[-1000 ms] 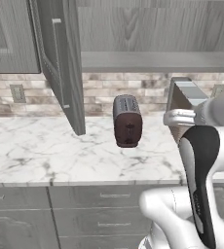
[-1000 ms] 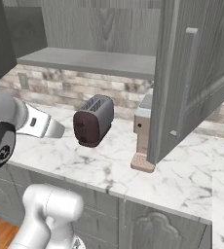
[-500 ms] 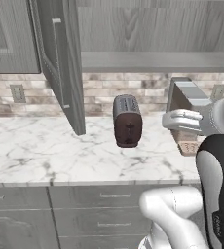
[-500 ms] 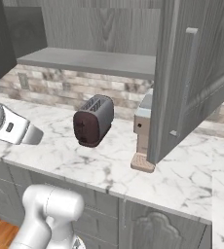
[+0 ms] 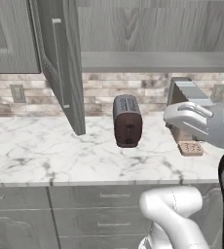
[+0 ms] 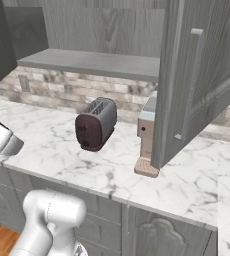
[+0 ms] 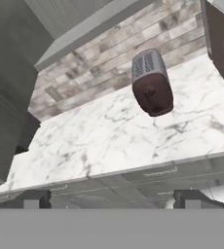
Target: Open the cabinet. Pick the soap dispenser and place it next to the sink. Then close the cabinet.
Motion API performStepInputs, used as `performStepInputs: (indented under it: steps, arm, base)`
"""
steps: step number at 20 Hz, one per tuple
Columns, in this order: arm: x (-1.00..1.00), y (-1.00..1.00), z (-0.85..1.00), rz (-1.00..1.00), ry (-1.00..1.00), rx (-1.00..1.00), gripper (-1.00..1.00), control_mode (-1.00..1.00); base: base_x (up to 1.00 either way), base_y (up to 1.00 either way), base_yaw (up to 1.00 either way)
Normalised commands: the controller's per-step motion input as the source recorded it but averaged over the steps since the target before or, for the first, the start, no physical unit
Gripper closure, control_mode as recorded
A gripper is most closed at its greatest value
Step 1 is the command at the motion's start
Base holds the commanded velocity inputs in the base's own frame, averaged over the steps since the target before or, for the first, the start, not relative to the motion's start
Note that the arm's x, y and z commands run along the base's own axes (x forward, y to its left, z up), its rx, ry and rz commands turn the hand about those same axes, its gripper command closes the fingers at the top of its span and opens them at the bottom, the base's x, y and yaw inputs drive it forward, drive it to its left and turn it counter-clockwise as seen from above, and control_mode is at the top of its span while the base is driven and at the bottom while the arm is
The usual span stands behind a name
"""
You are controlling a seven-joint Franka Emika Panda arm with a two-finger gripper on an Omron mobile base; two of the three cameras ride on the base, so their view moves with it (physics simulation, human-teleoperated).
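The grey wood-grain cabinet [image 5: 153, 29] stands open. Its left door [image 5: 60, 68] swings out over the counter, and its right door [image 6: 197, 80] juts forward with its slim bar handle showing. The plain grey shelf [image 6: 92, 62] inside shows nothing on it. The soap dispenser and the sink are out of view. My gripper [image 7: 113, 200] is open, its two dark fingertips [image 7: 36, 198] far apart with nothing between them. It hangs back in front of the counter edge and looks at the toaster. In the hand view the cabinet's shelf [image 7: 99, 29] runs along the top.
A dark red toaster [image 5: 127, 120] stands mid-counter on the white marble counter [image 5: 46, 155]. Right of it is a tan and grey boxy machine [image 6: 148, 135], partly behind my white arm [image 5: 196, 119]. Grey drawer fronts [image 5: 109, 194] run below; a wall outlet [image 5: 17, 92] is far left.
My arm has drawn back and up, leaving the lower right of the left view and sliding off the left edge of the right view. The doors and counter items have not moved.
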Motion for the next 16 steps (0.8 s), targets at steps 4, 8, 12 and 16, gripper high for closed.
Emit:
performStepInputs:
  steps: [4, 8, 12, 16]
  arm:
    - [-0.2, 0.27, 0.12, 0.02, 0.0, 0.23, -1.0, -1.0]
    - [-0.23, 0.26, 0.0, 0.03, 0.0, 0.18, -1.0, -1.0]
    - [-0.33, 0.23, -0.02, 0.02, -0.01, 0.11, -1.0, -1.0]
    - [-0.14, 0.25, 0.01, 0.0, 0.01, 0.18, -1.0, -1.0]
  base:
    - [0.0, 0.0, 0.0]
    - [0.0, 0.0, 0.0]
    - [0.0, 0.0, 0.0]
    - [0.0, 0.0, 0.0]
